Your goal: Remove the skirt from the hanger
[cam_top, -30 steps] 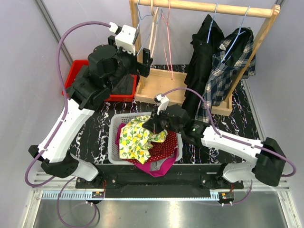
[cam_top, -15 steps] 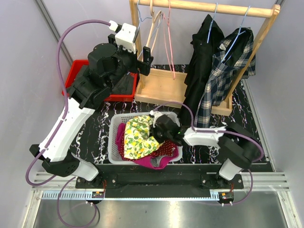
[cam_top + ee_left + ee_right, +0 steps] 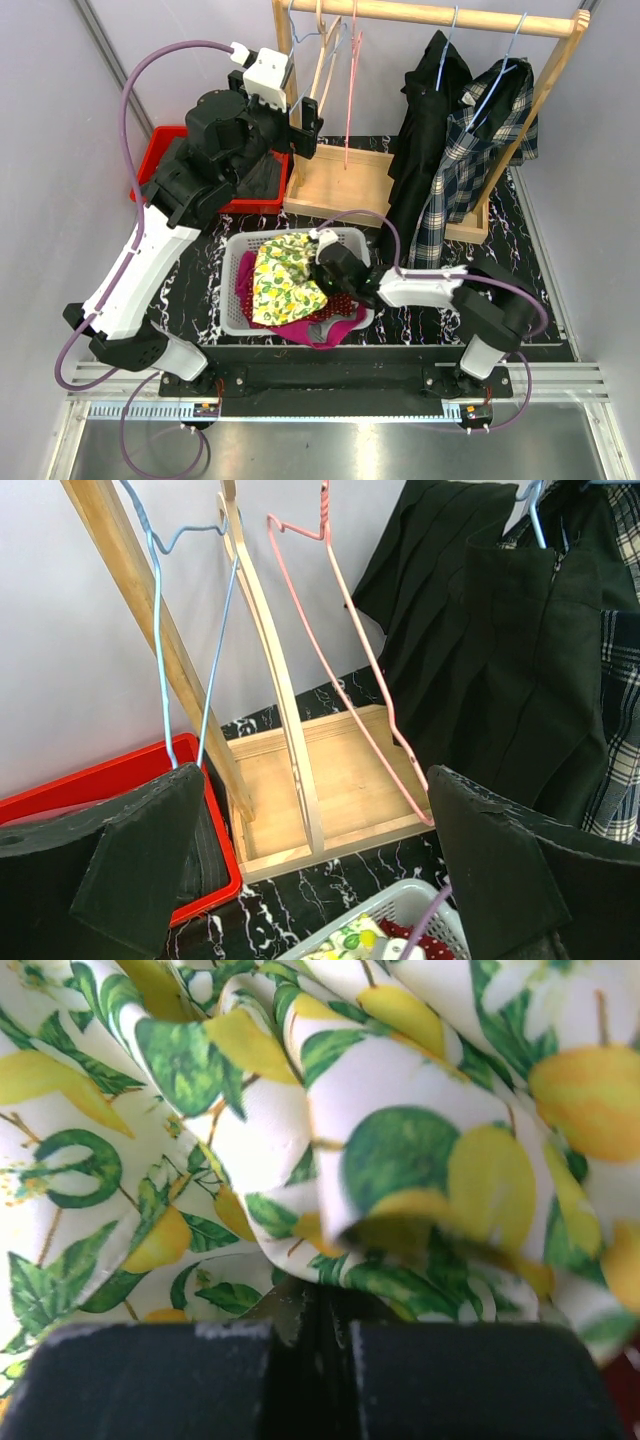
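Two containers sit on the counter (image 3: 200, 275), plus the rack's wooden base tray (image 3: 340, 770). White basket (image 3: 231, 290): lemon-print skirt (image 3: 283, 280) bunched on top, a red dotted garment (image 3: 347, 303) under it on the right tool's wrist side, and a magenta garment (image 3: 300, 333) spilling over the near rim. The skirt lies wholly in the basket, on no hanger. Right tool (image 3: 310, 1325) is closed, pads together, with a fold of the skirt running down into the seam between them; printed cloth fills everything ahead of its tips. Red bin (image 3: 158, 140): low and to the left of the left tool, dark cloth (image 3: 262, 182) inside, its corner touching or just beside the base tray; cannot tell which. Left tool (image 3: 315, 780) is spread wide, gripping nothing, held high. Directly ahead of it hang a blue wire hanger (image 3: 160, 660), a wooden hanger (image 3: 270, 670) and a pink wire hanger (image 3: 349, 100), all bare, over the base tray. To the right of that tool a black garment (image 3: 480, 660) and a plaid garment (image 3: 470, 150) hang from the same rail (image 3: 430, 14). Edges: the basket's near rim is close to the counter's front edge, and a strip of bare counter shows between its far rim and the base tray. The rack upright (image 3: 145, 610) stands just left of the blue hanger, ahead of the left tool's left finger.
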`<state>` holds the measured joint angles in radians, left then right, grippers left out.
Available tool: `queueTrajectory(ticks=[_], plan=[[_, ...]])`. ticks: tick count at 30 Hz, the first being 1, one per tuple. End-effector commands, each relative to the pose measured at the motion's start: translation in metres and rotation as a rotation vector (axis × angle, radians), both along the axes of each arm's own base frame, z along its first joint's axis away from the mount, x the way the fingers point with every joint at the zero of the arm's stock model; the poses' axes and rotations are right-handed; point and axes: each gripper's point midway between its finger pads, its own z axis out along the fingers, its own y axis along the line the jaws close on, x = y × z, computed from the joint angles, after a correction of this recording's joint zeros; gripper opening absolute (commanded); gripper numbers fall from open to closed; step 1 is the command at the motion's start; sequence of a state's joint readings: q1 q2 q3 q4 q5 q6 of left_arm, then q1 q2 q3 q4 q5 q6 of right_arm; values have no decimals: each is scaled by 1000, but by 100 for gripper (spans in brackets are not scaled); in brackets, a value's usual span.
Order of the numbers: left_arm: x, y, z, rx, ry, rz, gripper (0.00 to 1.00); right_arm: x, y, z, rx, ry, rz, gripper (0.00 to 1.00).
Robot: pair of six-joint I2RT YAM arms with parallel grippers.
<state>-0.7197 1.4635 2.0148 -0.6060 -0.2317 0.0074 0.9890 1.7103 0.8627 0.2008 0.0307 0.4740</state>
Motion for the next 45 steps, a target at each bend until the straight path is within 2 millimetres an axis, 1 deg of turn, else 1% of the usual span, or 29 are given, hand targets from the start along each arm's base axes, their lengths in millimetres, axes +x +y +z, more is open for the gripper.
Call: queueTrajectory(ticks=[1, 4, 6, 8, 10, 11, 12, 13, 15, 16, 17, 18, 19, 21, 22, 23, 24, 25, 26, 27, 29, 30, 31, 32, 33, 34, 36, 40, 45], plan=[[-4, 1, 28, -46, -61, -14, 99, -16, -101, -21, -363, 28, -169, 0], [-6, 2, 30, -52, -63, -17, 99, -29, -113, 6, -295, 42, -208, 0], [-5, 2, 31, -54, -64, -14, 99, -41, -112, 9, -253, 68, -194, 0], [-5, 1, 31, -58, -60, -20, 99, -53, -111, 11, -228, 71, -164, 7], [-6, -1, 32, -60, -62, -27, 99, -52, -107, 21, -220, 53, -155, 14], [-6, -2, 31, -61, -60, -30, 99, -50, -108, 25, -233, 39, -148, 20], [-6, -3, 31, -59, -61, -34, 99, -47, -105, 34, -229, 22, -146, 43], [-5, -3, 30, -57, -58, -34, 99, -37, -94, 61, -187, -21, -145, 53], [-6, -1, 33, -65, -65, -24, 99, -26, -92, 94, -185, -96, -141, 62], [-6, 0, 35, -64, -68, -21, 99, -16, -85, 143, -119, -161, -159, 67], [-5, 0, 36, -65, -75, -20, 99, -11, -83, 171, -94, -216, -153, 68], [-5, -3, 39, -68, -80, -32, 99, -4, -78, 218, -15, -279, -166, 68], [-7, -5, 49, -88, -100, -49, 99, -4, -82, 245, 24, -329, -165, 69], [-4, -23, 54, -100, -108, -95, 99, -8, -81, 277, 98, -367, -148, 70], [-7, -28, 66, -145, -118, -116, 99, -16, -81, 286, 140, -369, -114, 71], [0, -47, 60, -163, -98, -143, 99, -21, -79, 284, 150, -363, -91, 71], [2, -59, 58, -173, -90, -180, 99, -25, -79, 266, 130, -342, -72, 71], [3, -67, 64, -199, -104, -206, 99, -34, -81, 266, 152, -338, -54, 71], [12, -84, 52, -202, -77, -227, 99, -43, -80, 259, 150, -328, -34, 71], [13, -94, 49, -203, -72, -255, 99, -49, -84, 241, 121, -314, -26, 71], [24, -110, 40, -214, -59, -272, 99, -56, -101, 249, 169, -343, -72, 70], [27, -114, 40, -225, -61, -276, 99, -62, -106, 237, 170, -337, -70, 70], [30, -119, 41, -235, -67, -278, 99, -68, -119, 255, 257, -357, -94, 69], [34, -130, 34, -241, -48, -306, 99, -71, -126, 258, 285, -361, -99, 69], [32, -135, 40, -259, -57, -332, 99, -74, -132, 252, 298, -356, -107, 69], [37, -146, 32, -270, -37, -347, 99, -79, -144, 260, 338, -359, -125, 68], [32, -157, 38, -290, -42, -396, 99, -83, -154, 259, 354, -352, -136, 66], [33, -184, 26, -318, -8, -476, 99, -89, -157, 246, 335, -299, -133, 66], [19, -208, 9, -313, 42, -621, 99, -86, -151, 237, 292, -283, -129, 67]])
